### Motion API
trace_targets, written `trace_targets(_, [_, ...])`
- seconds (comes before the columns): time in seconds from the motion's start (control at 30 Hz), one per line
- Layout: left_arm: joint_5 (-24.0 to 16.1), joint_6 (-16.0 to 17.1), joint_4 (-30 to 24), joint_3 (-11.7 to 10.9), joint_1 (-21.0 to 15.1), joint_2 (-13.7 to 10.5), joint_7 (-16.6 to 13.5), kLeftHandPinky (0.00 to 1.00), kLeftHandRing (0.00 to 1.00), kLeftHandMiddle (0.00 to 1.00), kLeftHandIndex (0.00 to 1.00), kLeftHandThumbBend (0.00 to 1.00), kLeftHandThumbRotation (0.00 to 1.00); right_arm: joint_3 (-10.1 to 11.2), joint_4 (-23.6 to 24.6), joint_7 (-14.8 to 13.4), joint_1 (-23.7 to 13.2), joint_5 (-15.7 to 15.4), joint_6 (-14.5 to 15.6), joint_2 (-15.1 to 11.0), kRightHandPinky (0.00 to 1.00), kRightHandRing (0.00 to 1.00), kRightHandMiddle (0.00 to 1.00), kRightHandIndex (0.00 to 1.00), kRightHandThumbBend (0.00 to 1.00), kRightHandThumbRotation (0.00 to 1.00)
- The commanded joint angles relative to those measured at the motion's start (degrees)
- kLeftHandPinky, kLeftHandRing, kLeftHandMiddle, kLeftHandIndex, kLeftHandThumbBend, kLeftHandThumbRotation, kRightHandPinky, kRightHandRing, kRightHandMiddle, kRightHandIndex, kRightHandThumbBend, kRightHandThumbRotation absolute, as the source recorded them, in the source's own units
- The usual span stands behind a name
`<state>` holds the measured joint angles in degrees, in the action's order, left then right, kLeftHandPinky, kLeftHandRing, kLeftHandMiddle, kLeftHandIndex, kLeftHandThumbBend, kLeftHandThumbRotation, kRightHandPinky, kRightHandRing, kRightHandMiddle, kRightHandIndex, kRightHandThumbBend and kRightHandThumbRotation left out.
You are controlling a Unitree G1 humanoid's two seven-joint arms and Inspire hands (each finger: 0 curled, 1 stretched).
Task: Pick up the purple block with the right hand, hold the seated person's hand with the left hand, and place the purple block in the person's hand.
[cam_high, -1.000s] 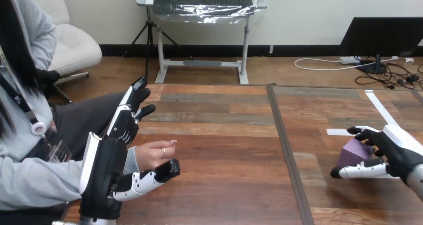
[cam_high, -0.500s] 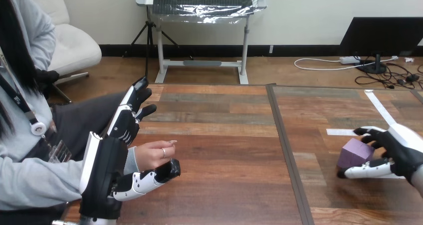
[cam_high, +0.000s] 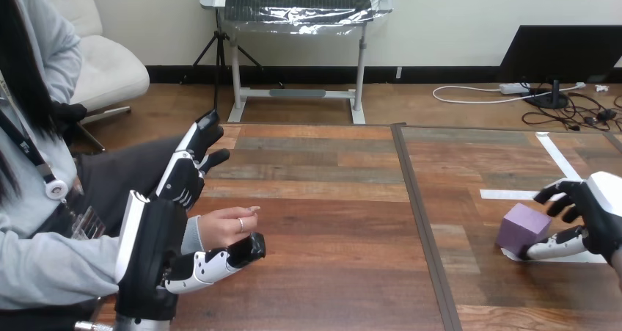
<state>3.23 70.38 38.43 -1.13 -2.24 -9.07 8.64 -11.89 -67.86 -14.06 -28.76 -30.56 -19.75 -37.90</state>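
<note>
The right hand (cam_high: 595, 215) is drawing back toward the right edge of the frame. A second ago its fingers were wrapped over the purple block (cam_high: 522, 227), and now they are coming off it. The block is sitting on the table (cam_high: 330, 199) at the lower right, in about the same place as before. The right hand's fingers (cam_high: 551, 194) are hanging loosely bent above and to the right of the block, apart from it. Its thumb (cam_high: 551, 247) is stretching along the tabletop at the block's lower right corner. It appears to be touching that corner, though the contact is hard to make out. The hand is gripping nothing.

At the lower left, the left hand (cam_high: 154, 246) is standing where it was, palm turned toward the middle of the frame. Its fingers (cam_high: 192, 155) are pointing nearly straight up and slightly to the right, and its thumb (cam_high: 220, 261) is reaching right. The person's hand (cam_high: 222, 227) is lying in the gap just above that thumb, fingers lightly curled. The left hand is staying open, not closing round it.

The wooden table is running across the frame, with a dark seam (cam_high: 418, 213) crossing it just right of centre. White tape strips (cam_high: 506, 194) are lying on the planks at the right, one just above the block.
</note>
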Motion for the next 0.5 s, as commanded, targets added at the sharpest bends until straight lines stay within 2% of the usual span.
trace_targets(0.0, [1.0, 0.0, -3.0, -0.8, -1.3, -0.5, 0.2, 0.85, 0.92, 0.94, 0.91, 1.0, 0.57, -1.1, 0.6, -5.1, -1.9, -1.1, -0.1, 1.4, 0.32, 0.33, 0.39, 0.43, 0.85, 0.0])
trace_targets(0.23, [1.6, -0.2, -3.9, -0.5, -0.8, -0.6, 0.5, 0.84, 0.92, 0.94, 0.91, 1.0, 0.56, -1.2, -0.5, -8.2, -2.2, -1.0, 2.0, 2.4, 0.24, 0.26, 0.33, 0.4, 0.81, 0.0])
trace_targets(0.47, [0.9, -1.1, -5.6, -0.9, 0.3, -0.4, 0.1, 0.84, 0.92, 0.94, 0.91, 1.0, 0.56, -0.2, -0.9, -9.2, -2.4, 0.7, 3.4, 3.0, 0.16, 0.21, 0.31, 0.42, 0.76, 0.0])
